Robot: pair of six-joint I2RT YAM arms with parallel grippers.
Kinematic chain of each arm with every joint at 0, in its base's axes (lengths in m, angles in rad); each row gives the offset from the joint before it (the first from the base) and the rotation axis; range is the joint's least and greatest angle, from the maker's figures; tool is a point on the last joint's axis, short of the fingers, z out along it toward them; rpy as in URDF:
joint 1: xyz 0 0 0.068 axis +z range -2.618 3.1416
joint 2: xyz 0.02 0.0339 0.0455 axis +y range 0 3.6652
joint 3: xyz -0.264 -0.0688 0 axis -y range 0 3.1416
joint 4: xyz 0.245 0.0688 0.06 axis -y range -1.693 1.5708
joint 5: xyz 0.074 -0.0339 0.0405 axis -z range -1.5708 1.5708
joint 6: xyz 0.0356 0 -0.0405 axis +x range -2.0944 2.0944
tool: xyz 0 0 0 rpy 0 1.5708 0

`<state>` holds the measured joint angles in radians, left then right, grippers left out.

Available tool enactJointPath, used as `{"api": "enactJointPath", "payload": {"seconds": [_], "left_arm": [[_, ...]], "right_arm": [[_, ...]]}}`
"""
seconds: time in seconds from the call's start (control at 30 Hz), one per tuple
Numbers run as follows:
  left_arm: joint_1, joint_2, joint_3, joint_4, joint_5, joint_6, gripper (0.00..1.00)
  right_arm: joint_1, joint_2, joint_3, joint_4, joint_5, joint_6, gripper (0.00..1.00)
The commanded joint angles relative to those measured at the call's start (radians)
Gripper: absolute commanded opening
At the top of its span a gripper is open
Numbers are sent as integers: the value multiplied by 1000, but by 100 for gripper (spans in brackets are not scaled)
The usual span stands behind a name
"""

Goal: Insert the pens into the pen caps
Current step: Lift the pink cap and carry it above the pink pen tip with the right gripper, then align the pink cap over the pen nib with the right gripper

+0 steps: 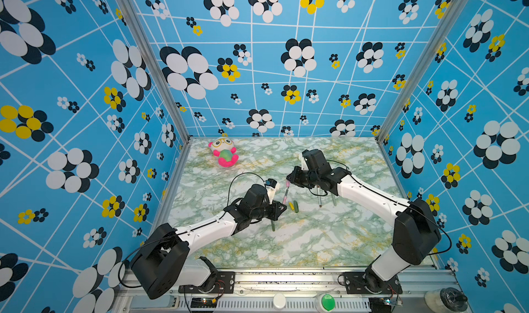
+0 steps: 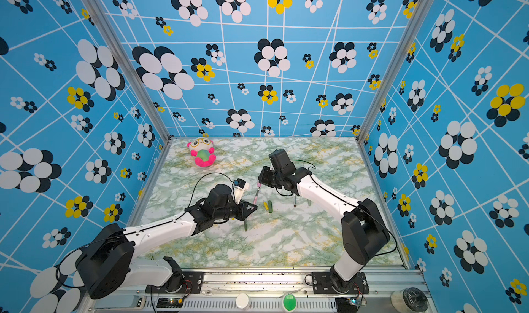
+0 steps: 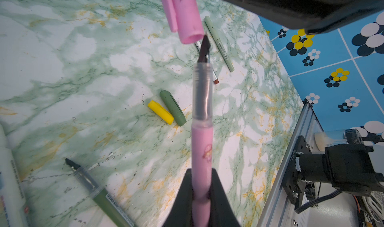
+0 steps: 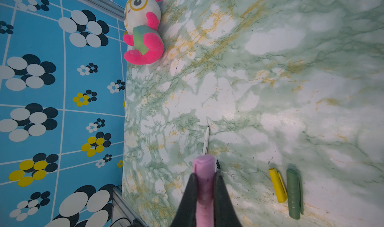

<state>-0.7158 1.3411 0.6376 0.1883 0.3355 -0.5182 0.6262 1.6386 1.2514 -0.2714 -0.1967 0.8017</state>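
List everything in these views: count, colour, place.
pink pen: 1, pink, held in the left hand, tip near the pink cap's mouth, not in
pink cap: 1, pink, held in the right hand
yellow cap: 1, yellow, mid table, beside the green cap
green cap: 1, dark green, mid table
green pen: 1, dark green, on the table under the left hand
pale pen: 1, pale green, on the table by the right arm
white pens: 2, white, one beside the pale pen, one lying past the pink cap
plush: 1, white and pink, far left of the table
table: 1, green-white marble
left hand: 1, black, shut
right hand: 1, black, shut
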Motion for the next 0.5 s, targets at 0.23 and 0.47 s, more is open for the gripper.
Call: {"api": "enactJointPath", "payload": {"seconds": [0.23,0.47], "left_arm": [[1,-13,1,28,-46,-21,0],[4,-16,-3,24,-32,-19,0]], "right_arm": [[21,-34,-12,26,-9,17,9],[20,-43,-8,11,25,3,9]]}}
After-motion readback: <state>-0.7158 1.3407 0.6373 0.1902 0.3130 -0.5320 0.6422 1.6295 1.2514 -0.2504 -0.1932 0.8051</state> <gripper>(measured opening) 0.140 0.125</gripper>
